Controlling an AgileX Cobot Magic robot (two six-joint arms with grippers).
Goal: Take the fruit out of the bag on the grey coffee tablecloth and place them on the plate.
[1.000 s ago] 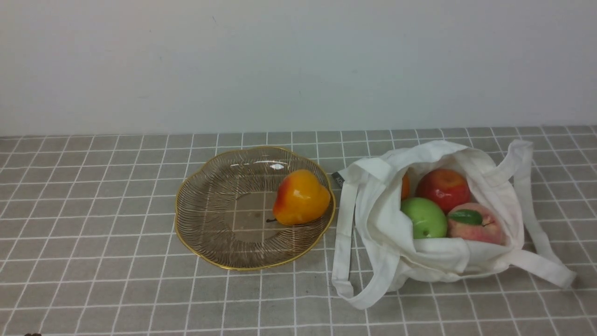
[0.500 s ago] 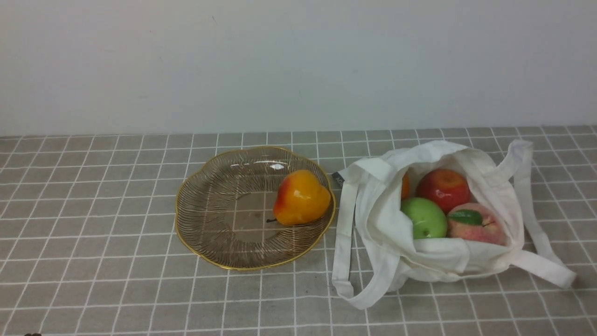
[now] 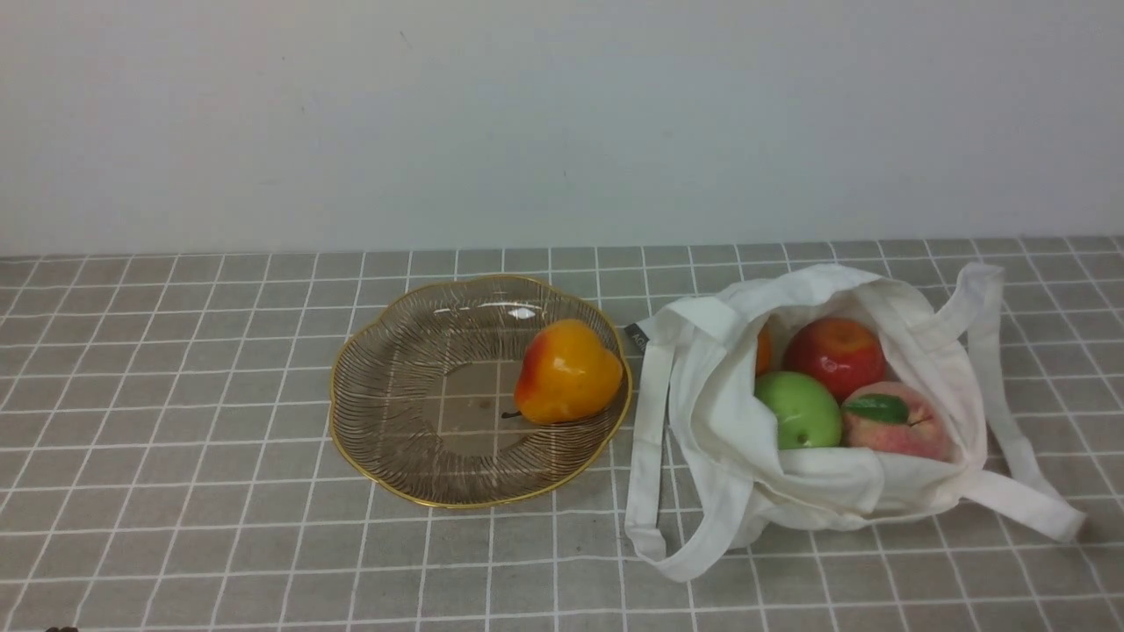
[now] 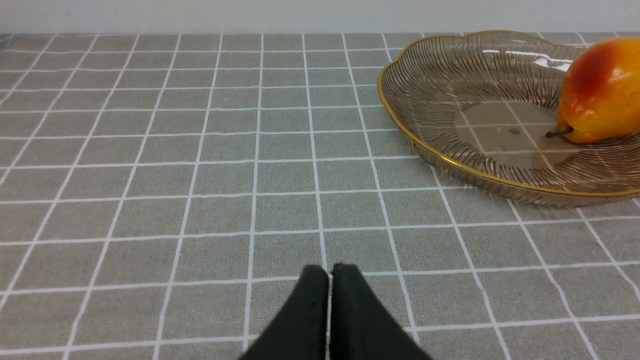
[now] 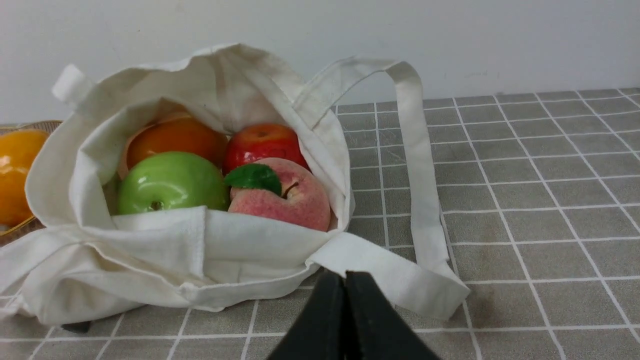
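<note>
The white bag (image 3: 825,491) lies open on the grey checked tablecloth (image 3: 176,491), right of the plate (image 3: 395,456). Inside it are a red apple (image 3: 834,351), a green apple (image 3: 799,408), a pink peach with a green leaf (image 3: 900,426) and a small orange (image 3: 763,349), mostly hidden. The orange-yellow pear (image 3: 566,373) lies on the plate's right side. My left gripper (image 4: 329,272) is shut and empty, low over the cloth near the plate (image 4: 450,165). My right gripper (image 5: 344,280) is shut and empty, just before the bag (image 5: 200,260). Neither gripper shows in the front view.
A plain pale wall (image 3: 562,123) stands behind the table. The bag's long straps (image 3: 645,456) trail on the cloth on both sides of it, one (image 5: 415,165) looping close by my right gripper.
</note>
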